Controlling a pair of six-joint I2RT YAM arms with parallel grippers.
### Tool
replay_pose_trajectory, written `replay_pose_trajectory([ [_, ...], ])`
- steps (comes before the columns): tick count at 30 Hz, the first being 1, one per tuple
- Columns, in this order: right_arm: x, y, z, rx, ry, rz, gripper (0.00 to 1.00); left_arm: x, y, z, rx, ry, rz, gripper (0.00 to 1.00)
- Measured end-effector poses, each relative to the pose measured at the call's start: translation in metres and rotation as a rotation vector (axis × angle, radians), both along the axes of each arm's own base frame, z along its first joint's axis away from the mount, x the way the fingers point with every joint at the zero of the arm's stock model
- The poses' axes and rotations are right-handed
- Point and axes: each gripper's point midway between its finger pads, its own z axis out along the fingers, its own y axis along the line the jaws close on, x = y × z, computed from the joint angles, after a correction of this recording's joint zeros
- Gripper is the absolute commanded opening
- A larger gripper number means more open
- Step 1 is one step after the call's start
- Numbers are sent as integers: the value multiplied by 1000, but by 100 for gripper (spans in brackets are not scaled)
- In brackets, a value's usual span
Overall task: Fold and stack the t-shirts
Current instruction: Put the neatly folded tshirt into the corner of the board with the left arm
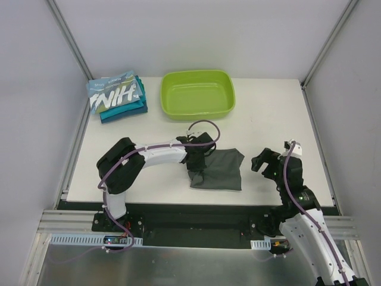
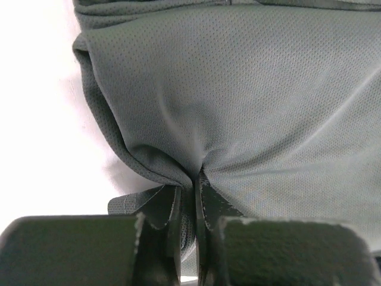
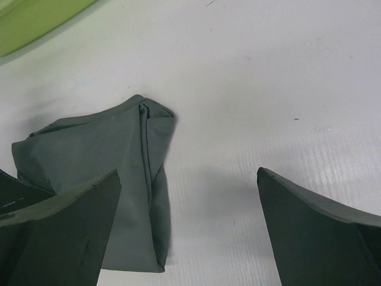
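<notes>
A plain dark grey cloth t-shirt (image 1: 225, 170) is recorded lying partly folded on the white table (image 1: 280, 119), near the front edge and roughly midway between the 2 arms. The left claw (image 2: 193, 179) is clenched on the shirt's left edge. In the left wrist view, 1 pinch of grey mesh fabric is drawn into a pucker between the closed fingers (image 2: 77, 250). This claw is positioned at the garment's left side, and the rest of the cloth is spread away to its right.

The right claw (image 1: 266, 162) is released, jaws wide apart, over the table just right of the shirt and apart from it. In the right wrist view, the garment's folded corner is seen ahead, toward the left finger.

At the far left corner of the table, a light blue t-shirt with big white letters (image 1: 113, 95) is stacked on folded plain teal t-shirts (image 1: 128, 111). A lime-green plastic tub (image 1: 197, 95) is noted just beside that stack, at the far edge.
</notes>
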Motion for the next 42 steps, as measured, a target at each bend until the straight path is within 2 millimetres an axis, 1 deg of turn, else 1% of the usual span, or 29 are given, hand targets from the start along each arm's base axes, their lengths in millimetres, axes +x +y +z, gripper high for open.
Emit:
replay_pose_trajectory([
  [4,-1,-1,-4,-15,15,4,100,10,5,2,81,-53,-15,0],
  [6,-1,-2,-3,-20,11,4,100,21,19,4,162,-118,-14,0],
  [8,-1,-2,-2,-24,5,7,100,34,42,8,272,-185,-11,0],
  [10,-1,-2,1,-24,-8,8,99,46,70,13,393,-239,-7,0],
  [12,-1,-3,4,-26,-22,8,100,59,104,20,528,-288,2,0],
  [14,-1,-4,5,-29,-28,6,99,73,138,32,652,-323,14,0],
  [16,-1,-4,5,-32,-29,3,100,84,160,43,720,-342,33,0],
  [18,-1,-5,5,-36,-29,1,99,98,189,58,792,-353,69,0],
  [22,0,-10,2,-58,-19,-16,99,117,235,88,913,-385,140,0],
  [24,1,-13,-1,-75,-7,-30,99,122,249,101,964,-400,155,0],
  [26,1,-15,-4,-88,7,-39,99,126,259,111,1004,-404,150,0],
  [29,1,-17,-6,-98,16,-43,100,132,268,117,1022,-397,133,0],
  [31,1,-18,-6,-102,16,-46,100,137,271,121,993,-404,115,0],
  [33,1,-19,-6,-105,16,-49,100,142,272,128,936,-423,93,0],
  [35,1,-19,-6,-107,16,-51,100,147,271,143,878,-461,84,0],
  [40,1,-20,-6,-109,15,-54,99,163,272,200,782,-594,75,0],
  [42,1,-21,-6,-112,15,-56,100,169,272,218,762,-633,67,0],
])
